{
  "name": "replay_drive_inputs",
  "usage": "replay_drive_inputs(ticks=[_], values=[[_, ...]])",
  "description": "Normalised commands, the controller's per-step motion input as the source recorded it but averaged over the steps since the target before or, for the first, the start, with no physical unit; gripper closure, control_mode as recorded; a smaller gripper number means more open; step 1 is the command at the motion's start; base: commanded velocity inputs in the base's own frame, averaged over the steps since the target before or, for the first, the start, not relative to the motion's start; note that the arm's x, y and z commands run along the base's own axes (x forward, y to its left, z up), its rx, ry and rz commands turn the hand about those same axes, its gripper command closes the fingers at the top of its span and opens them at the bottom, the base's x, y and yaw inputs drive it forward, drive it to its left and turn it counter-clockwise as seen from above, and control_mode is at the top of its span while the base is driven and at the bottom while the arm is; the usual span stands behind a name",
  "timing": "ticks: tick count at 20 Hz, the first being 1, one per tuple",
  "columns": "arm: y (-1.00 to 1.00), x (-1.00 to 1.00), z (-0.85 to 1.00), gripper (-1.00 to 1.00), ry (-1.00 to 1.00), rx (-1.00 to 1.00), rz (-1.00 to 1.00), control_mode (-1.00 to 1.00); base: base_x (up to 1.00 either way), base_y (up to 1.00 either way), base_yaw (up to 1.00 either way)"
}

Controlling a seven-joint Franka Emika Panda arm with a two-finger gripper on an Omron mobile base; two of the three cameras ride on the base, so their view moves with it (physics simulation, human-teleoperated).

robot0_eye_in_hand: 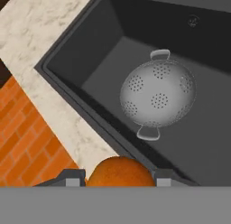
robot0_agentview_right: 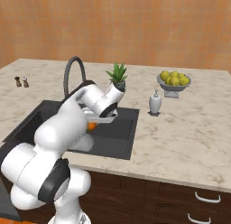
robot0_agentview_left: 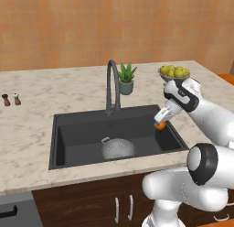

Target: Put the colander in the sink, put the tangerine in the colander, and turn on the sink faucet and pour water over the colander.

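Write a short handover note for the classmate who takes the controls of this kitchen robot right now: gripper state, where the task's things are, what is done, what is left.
Gripper: shut on the tangerine, held between the fingers above the right part of the sink.
Colander: already in the black sink, sitting on the basin floor, nothing inside it.
Sink faucet: at the back rim of the sink, no water seen running.
Done: colander placed in the sink; tangerine picked up.
Left: carry the tangerine over the colander and release it inside, then turn on the faucet and run water over the colander.
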Motion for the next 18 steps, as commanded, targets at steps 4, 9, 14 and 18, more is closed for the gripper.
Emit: replay_drive_inputs(ticks=[4, 9, 14, 18], values=[[0.15, 0.5, -0.18, 1.0, 0.0, 0.0, 0.0, -1.0, 0.0, 0.0, 0.0], [0.27, 0.29, -0.46, 1.0, 0.0, -0.04, 0.0, -1.0, 0.0, 0.0, 0.0], [0.27, 0.1, -0.6, 1.0, 0.0, 0.01, 0.0, -1.0, 0.0, 0.0, 0.0], [0.11, 0.22, -0.48, 1.0, 0.01, 0.01, 0.0, -1.0, 0.0, 0.0, 0.0]])
